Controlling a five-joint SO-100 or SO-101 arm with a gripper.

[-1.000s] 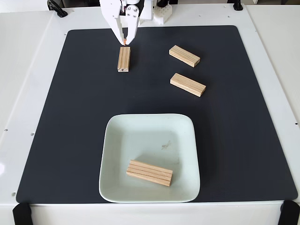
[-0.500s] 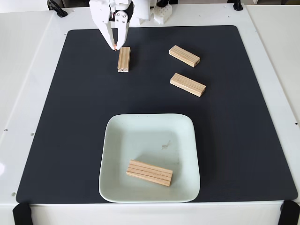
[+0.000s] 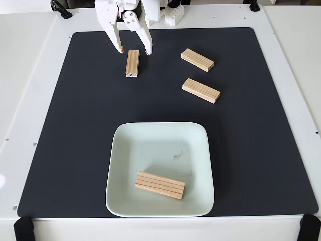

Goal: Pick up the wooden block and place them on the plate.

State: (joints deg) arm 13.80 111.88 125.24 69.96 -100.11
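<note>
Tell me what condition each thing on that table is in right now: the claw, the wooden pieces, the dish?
Gripper: open, fingertips straddling the far end of a block, holding nothing.
Block under the gripper: lying flat on the dark mat, not lifted.
Upper right block: flat on the mat, untouched.
Lower right block: flat on the mat, untouched.
Block on the plate: lying flat.
Plate: upright, holding one block.

— What lay under everything in the fixed view?
— A large black mat with rounded corners covered most of a white table.
— Anything at the edges?
— A black clamp sat at the lower left corner, another black clamp at the lower right, and a black cable curled at the upper left
</note>
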